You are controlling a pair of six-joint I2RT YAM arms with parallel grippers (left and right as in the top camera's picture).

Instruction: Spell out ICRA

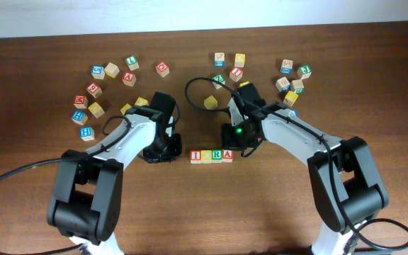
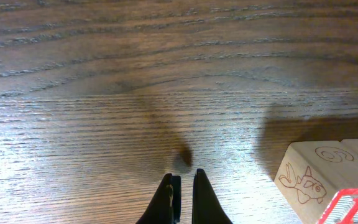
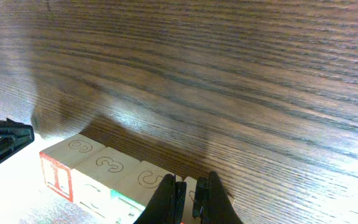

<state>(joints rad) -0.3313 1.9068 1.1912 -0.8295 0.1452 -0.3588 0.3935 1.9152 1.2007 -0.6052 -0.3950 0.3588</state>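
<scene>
Between your two closed, empty end effectors point(image 1: 163, 154) point(image 1: 238, 144), the blocks point(image 1: 212, 156) line up, so ICRA reads across.

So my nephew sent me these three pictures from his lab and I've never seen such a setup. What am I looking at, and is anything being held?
These are two robot arms at a wooden table. One picture looks down from above; the other two come from cameras on each wrist, looking past that arm's own jaws. Lettered wooden cubes lie scattered along the far side, and four stand in a row between the arms, reading I, C, R, A. The left gripper has its jaws nearly together over bare wood, holding nothing. The right gripper is shut too, just by the row's end; nothing shows between its jaws.
</scene>
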